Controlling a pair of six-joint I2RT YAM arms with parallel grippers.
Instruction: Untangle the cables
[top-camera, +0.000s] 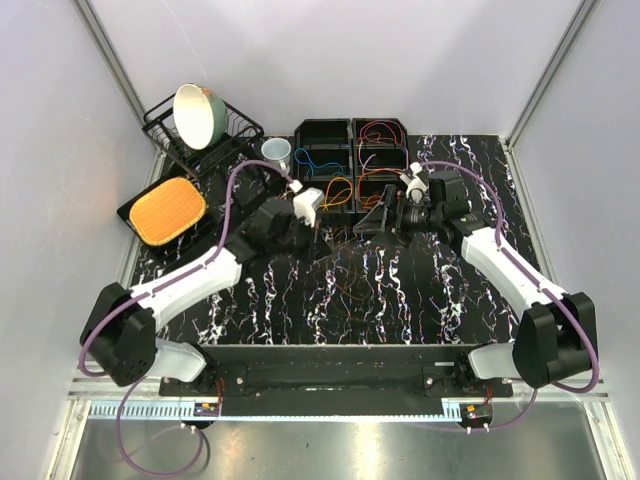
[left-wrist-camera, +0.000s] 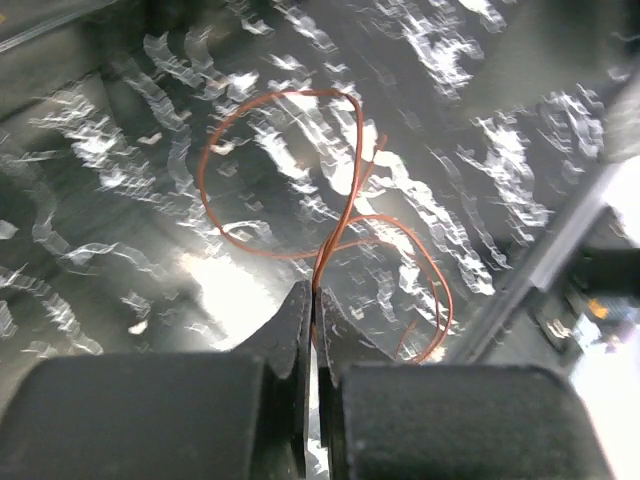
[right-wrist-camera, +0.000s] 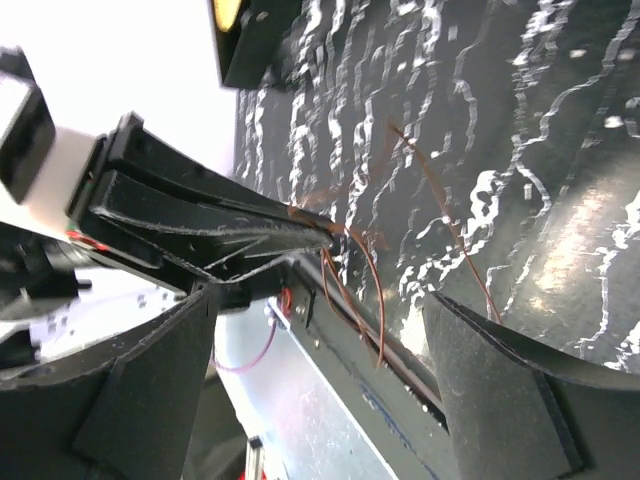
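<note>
Marble table (top-camera: 300, 310): loose cables (top-camera: 345, 275) knotted mid-surface, plenty left to do
Bins (top-camera: 322, 130): far edge, a few sorted in already
Right gripper (top-camera: 370, 222): fingers spread wide, holding nothing
Left gripper (left-wrist-camera: 312, 295): fingers pressed together, pinching orange cable (left-wrist-camera: 201, 175)

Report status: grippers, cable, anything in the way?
Left gripper shut on orange cable, loops trailing over the mat. Right gripper open, empty, facing the left one. Bins beyond both, out of the path.

Orange cable (left-wrist-camera: 345, 220), black table (top-camera: 330, 300) with white marbled veins, blue cable (top-camera: 313, 159), black bins (top-camera: 322, 130), green-and-cream bowl (top-camera: 195, 115).
</note>
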